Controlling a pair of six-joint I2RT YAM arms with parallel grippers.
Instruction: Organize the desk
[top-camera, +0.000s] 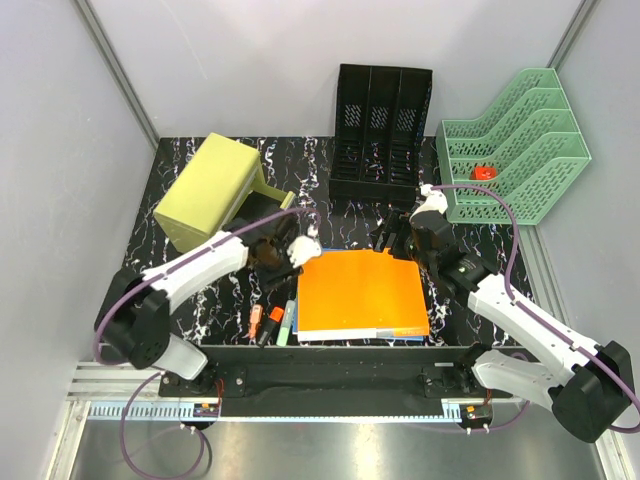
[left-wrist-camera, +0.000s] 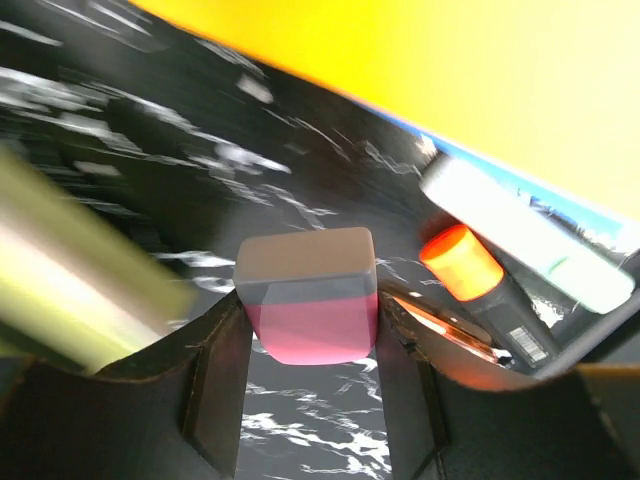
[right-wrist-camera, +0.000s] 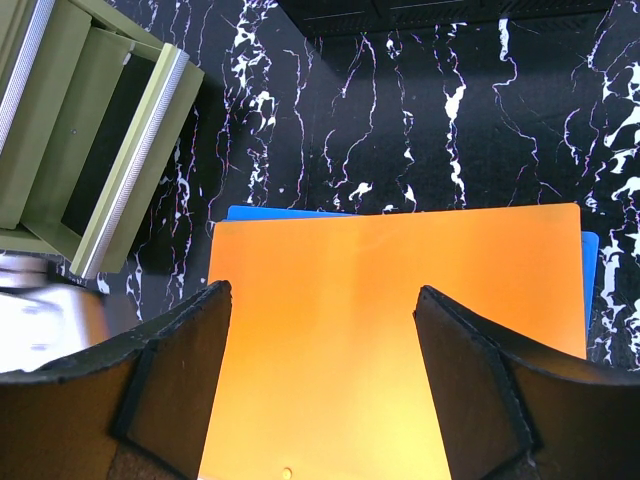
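Your left gripper (left-wrist-camera: 310, 325) is clamped on the pink-and-grey rectangular rubber block (left-wrist-camera: 306, 280); your right gripper (right-wrist-camera: 322, 300) stands wide apart, empty, above the flat orange plastic folder (right-wrist-camera: 400, 260); the black white-veined desk (right-wrist-camera: 400, 120) lies beneath both

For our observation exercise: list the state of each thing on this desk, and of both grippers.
Drawer box: drawer open.
Orange folder: flat on blue folder.
Left gripper: around eraser, grip unclear.
Right gripper: open, empty.
Green tray: holds red item.
Markers: lying flat.
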